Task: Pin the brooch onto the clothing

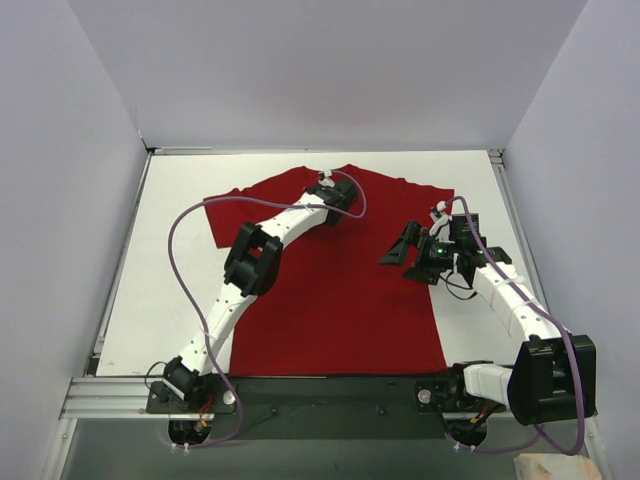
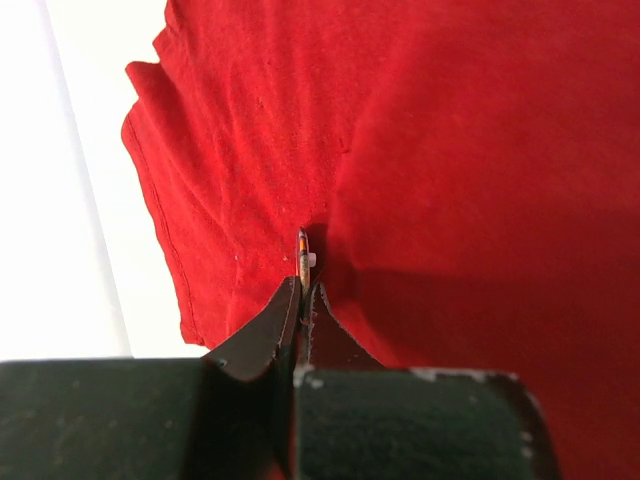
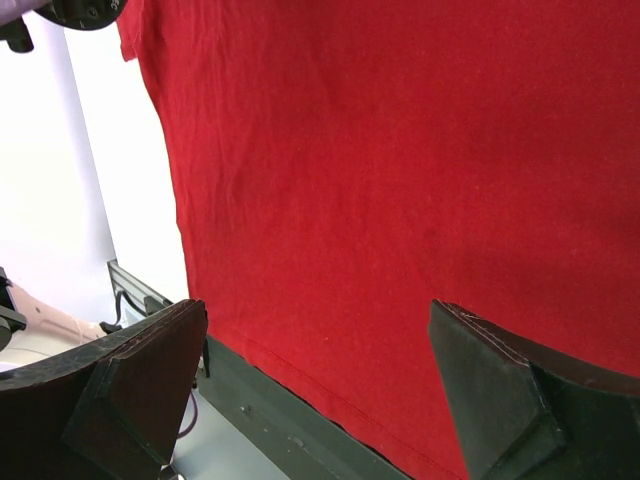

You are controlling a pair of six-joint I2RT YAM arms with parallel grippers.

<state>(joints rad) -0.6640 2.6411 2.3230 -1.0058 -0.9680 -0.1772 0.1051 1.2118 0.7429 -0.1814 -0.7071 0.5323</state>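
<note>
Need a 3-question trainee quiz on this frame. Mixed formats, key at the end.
1. True or false: the right gripper is open and holds nothing.
2. Which gripper holds the brooch? A) left B) right C) neither
3. Fill in: in the left wrist view, the brooch shows edge-on against the red ____.

Key: 1 true. 2 A, the left gripper is shut on it. 3 T-shirt.

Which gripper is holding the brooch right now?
The left gripper: its jaws are shut on the brooch, seen edge-on against the shirt. The right gripper hangs wide open and empty.
</note>
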